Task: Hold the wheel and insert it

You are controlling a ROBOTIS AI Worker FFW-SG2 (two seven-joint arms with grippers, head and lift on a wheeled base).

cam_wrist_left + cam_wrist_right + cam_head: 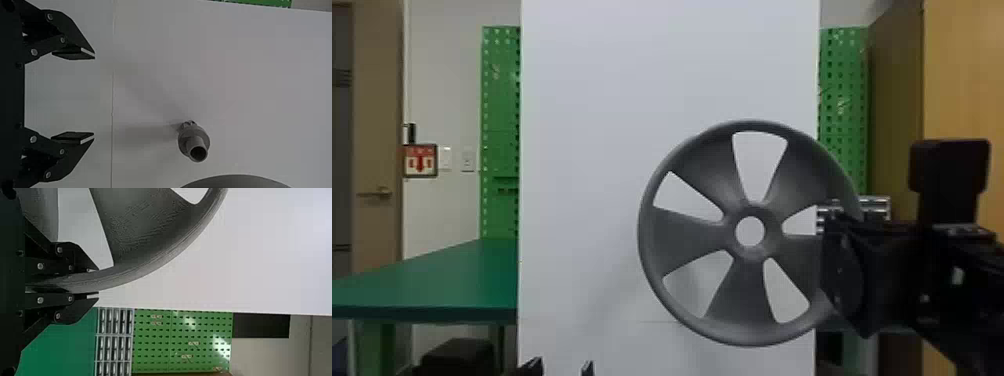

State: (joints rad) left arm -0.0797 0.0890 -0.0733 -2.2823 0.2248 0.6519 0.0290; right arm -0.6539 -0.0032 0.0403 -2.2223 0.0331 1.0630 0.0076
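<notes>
I have one wheel (682, 240) here, grey, with five spokes, five openings between them and one round hole in the middle. It stands upright right of centre in my head view, in front of one white panel (592, 125), and covers part of it. My right gripper (847, 272) is clamped on the wheel's rim at its right-hand side, one finger on each face, and hides that bit of the rim. In the left wrist view I count one grey peg (192, 141) with a hollow end, sticking out from the panel, apart from my left gripper (561, 368), whose two fingers stand wide apart with nothing between them.

Around all this I see two strips of green pegboard (501, 125), one on each side of the panel, one green table (447, 280) to the left, one red-and-white sign (420, 161) and two wall switches (467, 159) beyond it. A grey rack (113, 344) shows beside the pegboard in the right wrist view.

My right arm comes in from the right edge and reaches inward to the rim; my left gripper's fingertips poke up at the bottom edge, left of centre.
</notes>
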